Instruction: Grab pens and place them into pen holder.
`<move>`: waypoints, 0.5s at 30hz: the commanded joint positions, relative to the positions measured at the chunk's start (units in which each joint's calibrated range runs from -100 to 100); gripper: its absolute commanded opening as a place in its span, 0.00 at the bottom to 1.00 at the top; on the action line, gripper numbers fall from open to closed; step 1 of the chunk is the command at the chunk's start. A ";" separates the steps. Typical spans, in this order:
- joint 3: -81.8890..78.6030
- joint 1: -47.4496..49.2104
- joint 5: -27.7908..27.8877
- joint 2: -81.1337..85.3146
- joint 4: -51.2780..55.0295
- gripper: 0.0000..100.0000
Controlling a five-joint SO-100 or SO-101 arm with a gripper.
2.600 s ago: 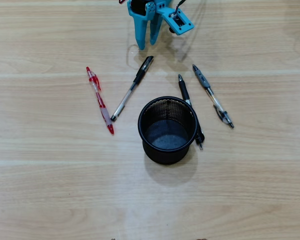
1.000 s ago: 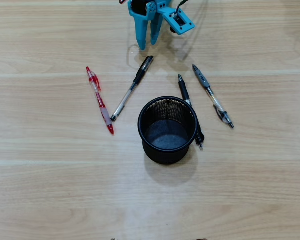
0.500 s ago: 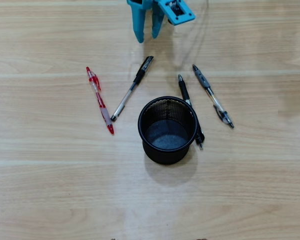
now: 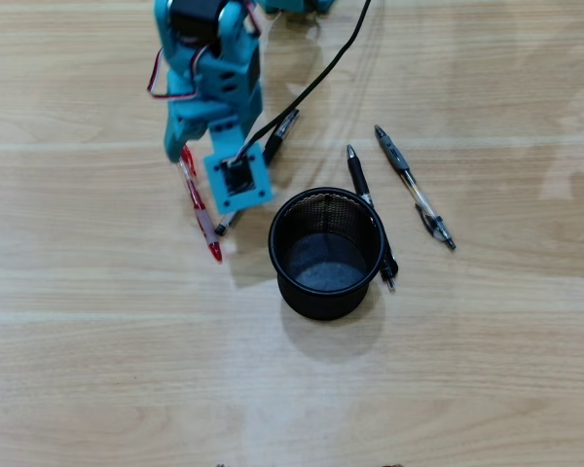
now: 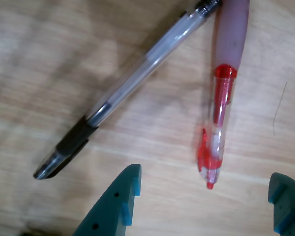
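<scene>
Four pens lie on the wooden table around the black mesh pen holder (image 4: 323,305), which stands upright with no pens inside. The red and clear pen (image 4: 204,222) (image 5: 221,98) and the clear pen with the black cap (image 4: 285,125) (image 5: 137,73) lie left of the holder, partly under my teal arm. My gripper (image 4: 187,156) (image 5: 206,196) is open just above the table, its fingertips on either side of the red pen's clip end. The black pen (image 4: 357,173) lies against the holder's right side. Farther right lies the grey and clear pen (image 4: 415,190).
My arm's wrist camera mount (image 4: 238,181) and its black cable (image 4: 316,80) hang over the clear pen's middle. Bare wooden table stretches below and to both sides of the holder.
My arm has swung from the top edge of the overhead view down and to the left, and now sits over the red pen. No pen and not the holder has moved.
</scene>
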State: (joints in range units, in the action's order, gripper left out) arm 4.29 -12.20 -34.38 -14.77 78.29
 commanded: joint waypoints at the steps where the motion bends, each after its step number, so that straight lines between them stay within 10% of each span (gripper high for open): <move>1: 10.24 -2.07 -0.07 -6.87 1.16 0.29; 15: 13.13 -4.25 5.00 -18.37 0.82 0.24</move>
State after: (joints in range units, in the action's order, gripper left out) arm 15.63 -16.42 -30.62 -32.63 79.16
